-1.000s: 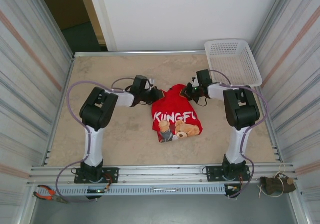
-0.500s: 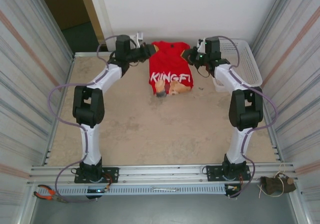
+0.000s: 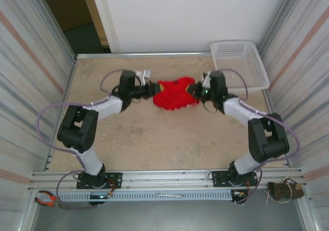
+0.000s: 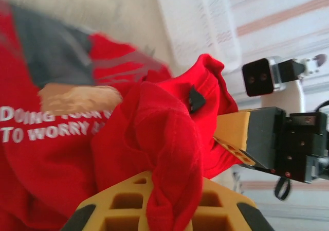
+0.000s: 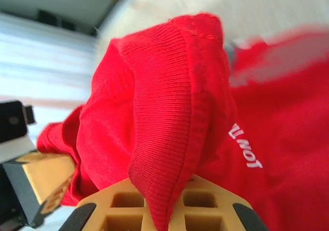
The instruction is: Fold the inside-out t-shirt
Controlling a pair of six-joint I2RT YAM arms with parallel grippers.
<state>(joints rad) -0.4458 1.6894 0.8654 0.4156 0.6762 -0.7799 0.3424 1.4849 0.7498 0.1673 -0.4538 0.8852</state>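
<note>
Both your grippers are pinched tight on the red t-shirt (image 3: 175,93): the left gripper (image 3: 152,90) on its left edge, the right gripper (image 3: 194,90) on its right. Half a second ago it hung spread at the top centre of the frame, print showing. Now it sags bunched between them, lower, at upper centre over the table (image 3: 154,133).

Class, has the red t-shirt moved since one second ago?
Yes. The t-shirt has shifted toward the table's far edge, where the basket sits.
</note>
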